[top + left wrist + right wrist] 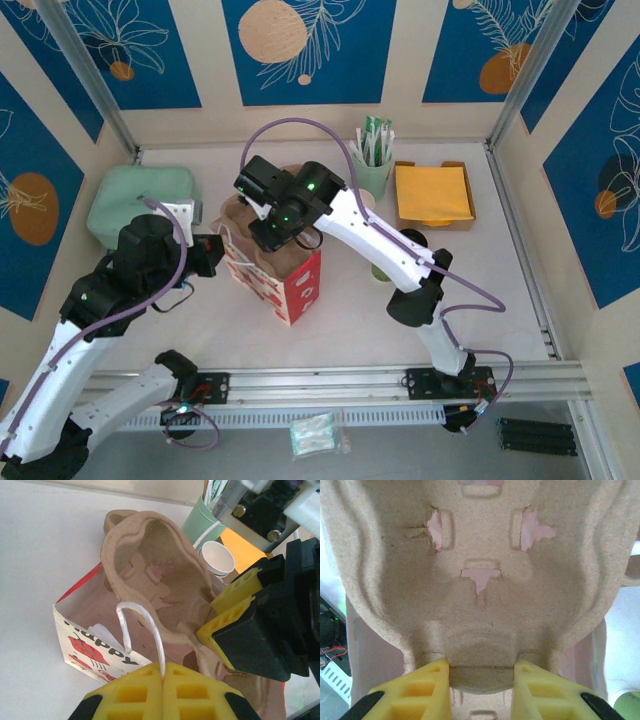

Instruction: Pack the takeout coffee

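Yellow fingertips of the left gripper (163,672) are pressed together, and the white cord handle (142,615) of the paper bag (90,640) is pinched between them. Just ahead of that gripper, the brown cardboard cup carrier (155,580) is seen tilted in the bag's open mouth. Its rim is clamped between the narrowly set jaws of the right gripper (481,669). Beyond the carrier, ahead and to the right of the left gripper, the takeout coffee cup (217,558) is stood upright and uncovered, just beside a mint-green tumbler (195,527).
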### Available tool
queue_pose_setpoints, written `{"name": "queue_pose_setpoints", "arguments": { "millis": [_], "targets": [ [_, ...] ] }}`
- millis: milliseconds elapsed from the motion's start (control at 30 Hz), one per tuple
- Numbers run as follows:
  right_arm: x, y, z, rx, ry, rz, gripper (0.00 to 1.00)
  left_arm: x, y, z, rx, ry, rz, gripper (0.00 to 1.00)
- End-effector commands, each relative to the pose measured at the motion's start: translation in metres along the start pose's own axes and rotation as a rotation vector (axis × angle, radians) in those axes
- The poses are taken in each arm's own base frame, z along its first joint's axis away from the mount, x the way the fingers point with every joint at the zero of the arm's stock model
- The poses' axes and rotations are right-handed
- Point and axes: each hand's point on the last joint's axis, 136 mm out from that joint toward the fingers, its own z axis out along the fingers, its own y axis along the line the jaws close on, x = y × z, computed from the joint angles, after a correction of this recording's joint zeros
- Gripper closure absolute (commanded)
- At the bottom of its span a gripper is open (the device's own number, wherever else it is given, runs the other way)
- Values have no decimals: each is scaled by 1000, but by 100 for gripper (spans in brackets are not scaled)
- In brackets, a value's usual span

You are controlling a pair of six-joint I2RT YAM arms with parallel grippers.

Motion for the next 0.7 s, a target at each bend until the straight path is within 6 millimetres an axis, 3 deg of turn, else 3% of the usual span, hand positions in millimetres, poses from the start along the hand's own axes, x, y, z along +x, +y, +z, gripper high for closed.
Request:
{"name": "queue_pose_setpoints", "arguments": {
  "millis": [0, 400, 667],
  "targets": [
    [16, 7, 11, -19, 77, -51, 75, -2, 3, -3, -15, -10, -12, 100],
    [19, 10, 9, -25, 85, -137, 75, 1, 10, -8, -41, -10, -16, 100],
    [10, 16, -12, -41, 17, -147, 74, 3, 9, -7, -40, -2, -16, 100]
  ]
}}
